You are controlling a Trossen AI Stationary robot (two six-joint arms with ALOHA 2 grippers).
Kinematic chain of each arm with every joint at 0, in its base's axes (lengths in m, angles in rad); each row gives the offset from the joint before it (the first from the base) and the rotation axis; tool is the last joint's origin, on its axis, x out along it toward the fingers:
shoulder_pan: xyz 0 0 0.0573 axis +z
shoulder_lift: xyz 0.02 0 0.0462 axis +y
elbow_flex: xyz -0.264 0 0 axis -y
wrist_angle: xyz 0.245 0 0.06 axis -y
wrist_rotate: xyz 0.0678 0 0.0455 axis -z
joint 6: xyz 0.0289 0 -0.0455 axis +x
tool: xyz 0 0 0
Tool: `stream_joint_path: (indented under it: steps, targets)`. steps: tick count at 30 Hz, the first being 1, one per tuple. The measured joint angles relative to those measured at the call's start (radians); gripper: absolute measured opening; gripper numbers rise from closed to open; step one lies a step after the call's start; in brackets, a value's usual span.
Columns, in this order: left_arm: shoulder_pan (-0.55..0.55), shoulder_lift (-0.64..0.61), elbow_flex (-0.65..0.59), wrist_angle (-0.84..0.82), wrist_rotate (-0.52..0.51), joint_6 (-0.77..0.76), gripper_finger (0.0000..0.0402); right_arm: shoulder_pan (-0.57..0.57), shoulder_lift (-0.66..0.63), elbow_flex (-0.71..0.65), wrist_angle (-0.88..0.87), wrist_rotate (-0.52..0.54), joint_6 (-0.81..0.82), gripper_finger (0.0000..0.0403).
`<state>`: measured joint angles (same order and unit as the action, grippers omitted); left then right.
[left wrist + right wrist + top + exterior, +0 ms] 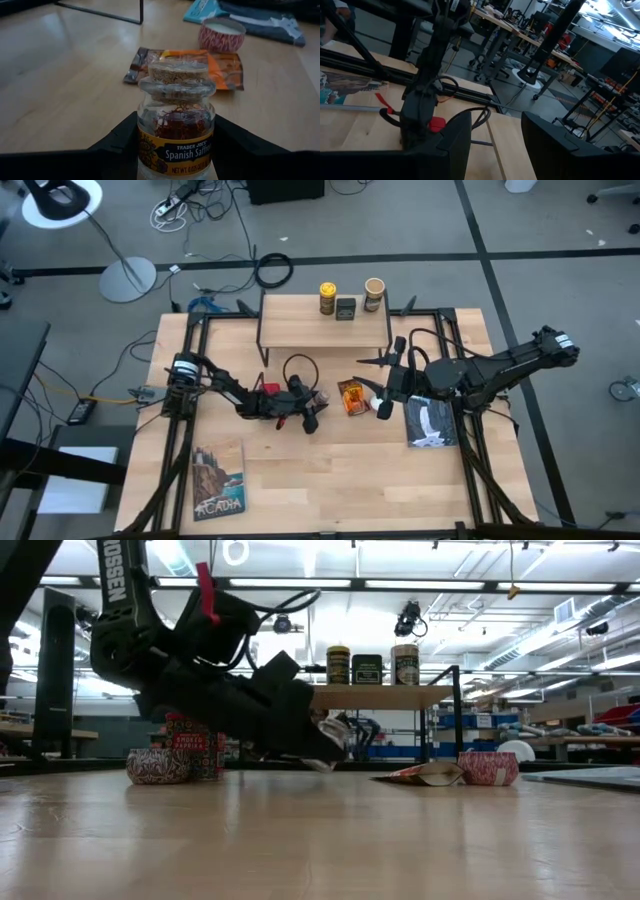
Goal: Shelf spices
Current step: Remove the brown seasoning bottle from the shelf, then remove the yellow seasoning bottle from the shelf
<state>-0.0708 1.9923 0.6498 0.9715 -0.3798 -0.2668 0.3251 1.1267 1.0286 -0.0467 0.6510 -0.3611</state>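
My left gripper (318, 404) is low over the table's middle, shut on a small cork-capped glass saffron jar (176, 125). Beyond the jar an orange packet (220, 70) lies flat on the table. The shelf (325, 325) stands at the far edge with a dark yellow-lidded jar (327, 297), a dark tin (346, 308) and a tan jar (374, 293) upright on its plank. A red tin (195, 750) stands behind my left arm. My right gripper (495, 145) hovers raised right of the packet, open with nothing between its fingers. My left gripper pinches the saffron jar's labelled body (145, 145) between its two fingers (117, 145), one on each side. The fingers come nearly level from the table's left. The jar stands upright in the hold, cork up. I cannot tell whether its base touches the table.
A red-patterned round disc (221, 34) with a white top sits beyond the packet, and another (157, 766) sits beside the red tin. Picture-covered books lie at the near left (218, 478) and the right (430, 422). Bare wood lies in front of the shelf.
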Motion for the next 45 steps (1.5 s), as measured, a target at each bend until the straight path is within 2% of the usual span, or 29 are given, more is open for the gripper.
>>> stream_joint_path:
  steps: [10, 19, 21, 25, 28, 36, 45]
  targets:
    - [0.0, -0.002, 0.002, -0.067, -0.016, -0.007, 0.0178, 0.0, 0.0, 0.0, 0.0, 0.0, 0.0, 0.0173]
    - [0.0, -0.003, 0.002, -0.06, -0.003, -0.033, 0.0178, 0.0, 0.0, 0.0, 0.0, 0.0, 0.0, 0.0173]
    - [-0.001, -0.002, 0.002, -0.051, 0.009, -0.036, 0.0204, 0.0, 0.0, 0.0, 0.0, 0.0, 0.0, 0.0173]
    - [-0.001, -0.002, 0.01, -0.042, 0.013, -0.055, 0.0285, 0.0, 0.0, 0.0, 0.0, 0.0, 0.0, 0.0173]
    - [-0.001, -0.002, 0.015, -0.038, 0.025, -0.054, 0.0307, 0.0, 0.0, 0.0, 0.0, 0.0, 0.0, 0.0173]
    - [-0.001, -0.023, 0.017, 0.066, 0.041, -0.044, 0.03, 0.0, 0.0, 0.0, -0.001, 0.0, 0.0, 0.0173]
    - [-0.002, -0.228, 0.018, 0.062, 0.042, 0.079, 0.0288, 0.0, 0.0, 0.0, -0.008, 0.0, 0.0, 0.0173]
